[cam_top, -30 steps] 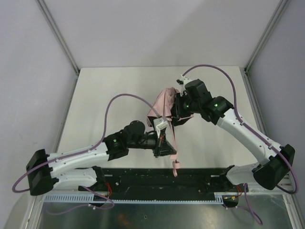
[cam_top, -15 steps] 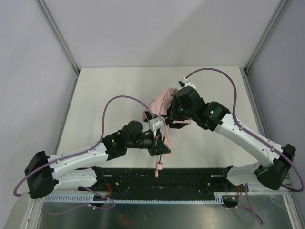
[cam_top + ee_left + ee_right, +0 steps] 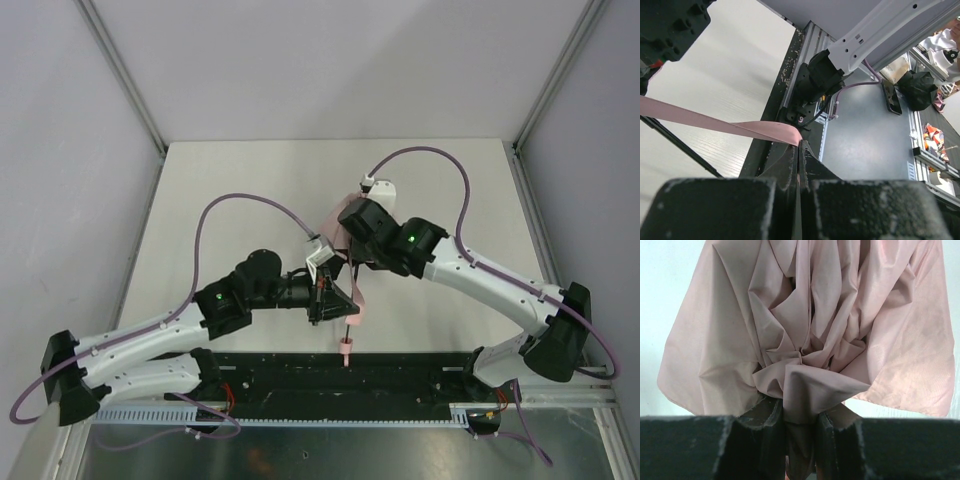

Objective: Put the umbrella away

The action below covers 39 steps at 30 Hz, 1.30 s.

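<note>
- The left fingers (image 3: 784, 167) are pinched fully shut on the pink strap (image 3: 715, 127), which runs taut, probably ready for wrapping.
- The umbrella (image 3: 337, 215) hangs between both arms above the bench (image 3: 230, 190), with its handle (image 3: 345, 350) toward the near edge.
- The right fingers (image 3: 767, 415), narrowly parted, clamp the bunched canopy (image 3: 810, 330) to hold the folds together.

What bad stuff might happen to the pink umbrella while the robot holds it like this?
The left fingers pinch only the thin strap, so it might slip free. The right fingers grip just bunched loose fabric, which could tear or pull out. The handle hangs by the black rail, where it could snag.
</note>
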### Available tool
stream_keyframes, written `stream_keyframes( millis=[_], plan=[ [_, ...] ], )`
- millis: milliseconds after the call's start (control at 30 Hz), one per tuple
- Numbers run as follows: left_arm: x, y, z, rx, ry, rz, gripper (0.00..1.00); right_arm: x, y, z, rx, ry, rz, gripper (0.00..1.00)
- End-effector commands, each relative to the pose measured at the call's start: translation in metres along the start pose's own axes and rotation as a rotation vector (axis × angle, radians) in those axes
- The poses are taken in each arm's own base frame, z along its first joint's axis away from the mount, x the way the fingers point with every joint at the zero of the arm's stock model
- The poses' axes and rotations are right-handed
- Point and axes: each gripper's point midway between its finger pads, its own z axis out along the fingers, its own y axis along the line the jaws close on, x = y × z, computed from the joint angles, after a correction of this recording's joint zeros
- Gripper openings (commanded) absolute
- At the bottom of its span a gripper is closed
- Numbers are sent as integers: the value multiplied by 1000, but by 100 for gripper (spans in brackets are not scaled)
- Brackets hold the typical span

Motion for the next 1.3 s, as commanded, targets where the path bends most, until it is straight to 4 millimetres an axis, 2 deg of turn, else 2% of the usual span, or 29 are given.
stream_keyframes(
  millis=[0,133,267,367,467,600,767,933,1167,1267],
  plan=[
    [-41,-46,-18,142,-86,106,0,-48,15,-14,-65,-152,-2,0],
    [-66,-45,-30,126,-133,146,0,-34,26,-19,-188,-104,-147,0],
    [-88,-41,-46,91,-156,190,0,-18,20,-18,-256,-34,-270,0],
    [-98,-23,-61,19,-154,213,0,-6,17,-22,-329,5,-357,0],
    [-99,-7,-71,-29,-134,215,0,3,14,-30,-394,40,-438,0],
    [-84,21,-75,-114,-66,205,0,11,5,-38,-495,104,-497,0],
    [-56,67,-84,-288,8,173,0,1,-9,-42,-592,110,-514,0],
    [-40,81,-95,-364,38,170,0,-7,-29,-32,-638,146,-477,0],
    [-8,138,-110,-620,133,63,0,-1,-23,-39,-737,187,-456,0],
    [-5,149,-111,-663,147,47,0,1,-14,-50,-801,197,-432,0]
  ],
)
